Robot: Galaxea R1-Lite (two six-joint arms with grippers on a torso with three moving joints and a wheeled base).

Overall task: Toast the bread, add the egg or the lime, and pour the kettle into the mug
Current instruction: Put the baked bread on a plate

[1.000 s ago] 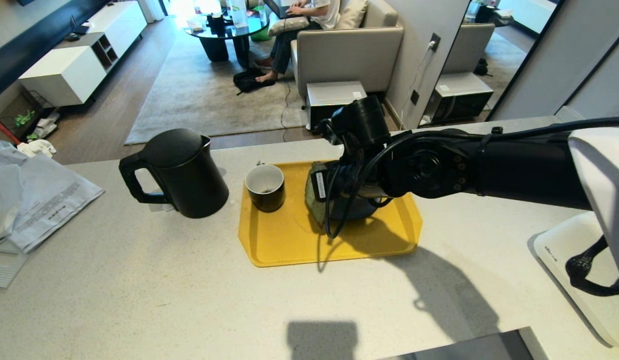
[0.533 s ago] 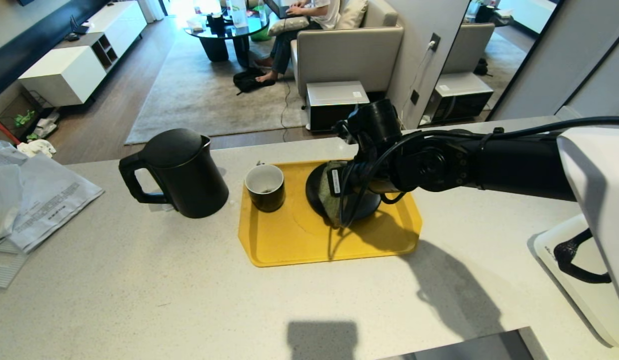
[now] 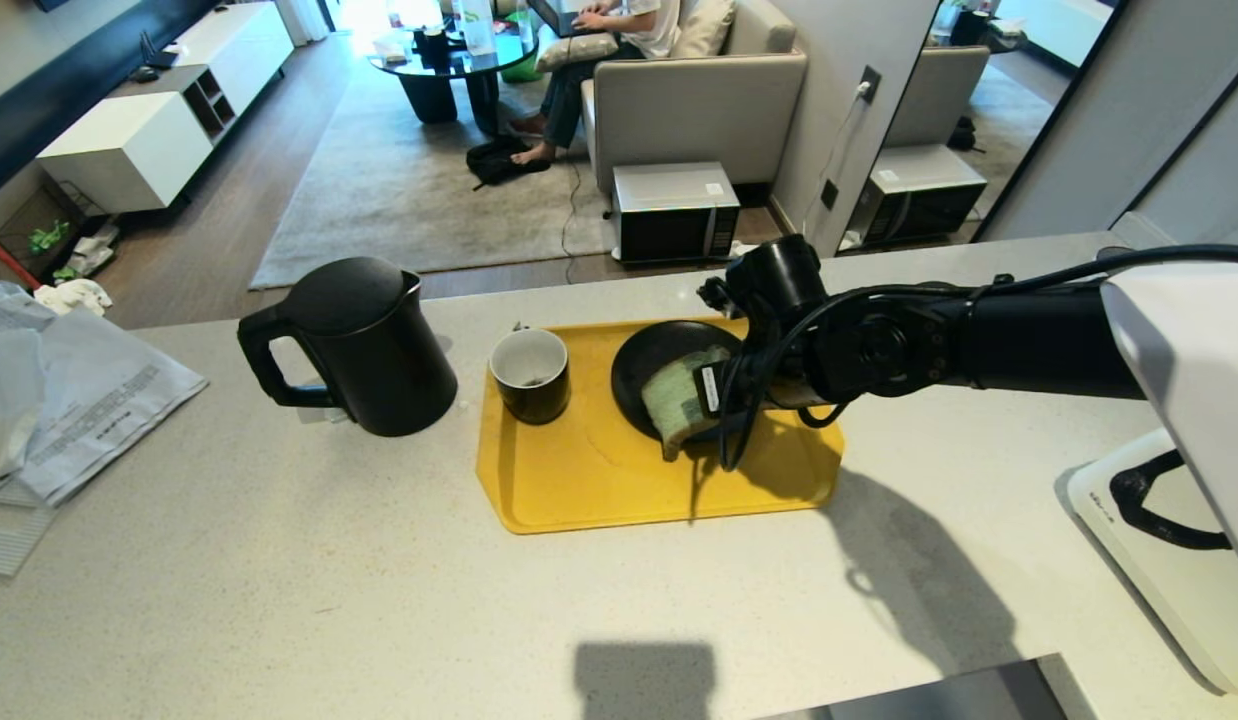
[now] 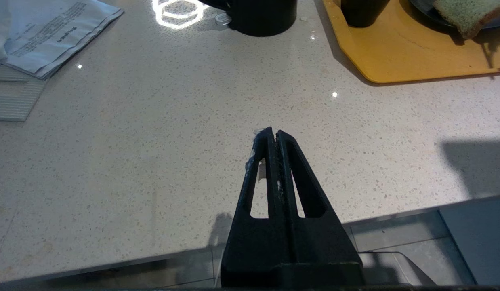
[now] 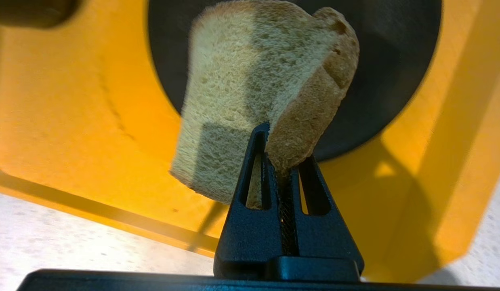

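A living room with a grey rug, a sofa (image 3: pixel 699 105) and a seated person (image 3: pixel 604 55) lies beyond a pale speckled worktop (image 3: pixel 279 580). On the worktop sits a yellow tray (image 3: pixel 579 490), and on the tray a black plate (image 3: pixel 654 355) and the mug (image 3: pixel 529 375). The kettle (image 3: pixel 364 345) stands just left of the tray, handle turned left. Papers (image 3: pixel 79 400) lie at the worktop's left edge.

The right arm reaches in from the right over the tray. The right claw (image 5: pixel 279 147) is clamped on a corner of the bread (image 3: pixel 679 400), its fingers pinching the crust edge. The slice hangs tilted over the plate's near rim, its lower end over the tray; whether it touches the plate cannot be told. In the right wrist view the bread (image 5: pixel 250 85) fills the middle with the dark plate behind it.

The left claw (image 4: pixel 273 133) is parked above the near worktop, fingers pressed together and holding nothing, well apart from the tray.
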